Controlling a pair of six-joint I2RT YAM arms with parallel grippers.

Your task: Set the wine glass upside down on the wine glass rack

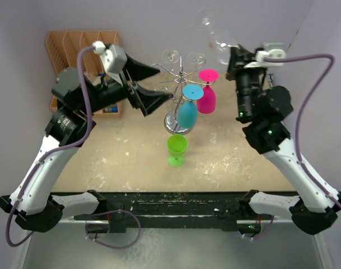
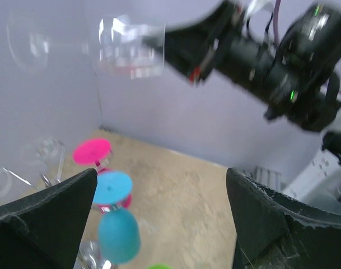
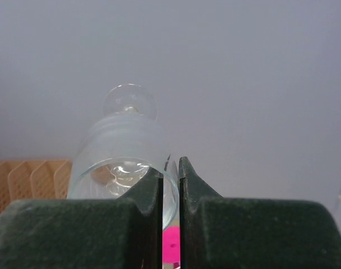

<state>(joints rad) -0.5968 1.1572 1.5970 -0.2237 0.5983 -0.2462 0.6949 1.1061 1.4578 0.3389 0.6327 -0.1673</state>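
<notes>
A clear wine glass is held high in the air to the right of and behind the rack, tilted, its foot pointing up and left. My right gripper is shut on its rim; the right wrist view shows the glass wall pinched between the fingers. The chrome wine glass rack stands at mid-table on a round shiny base. My left gripper is open and empty just left of the rack. In the left wrist view the held glass is at upper left, far beyond the open gripper.
A blue glass and a pink glass hang upside down on the rack. A green glass stands upright in front of the base. An orange slotted organiser sits at the back left, against the purple walls.
</notes>
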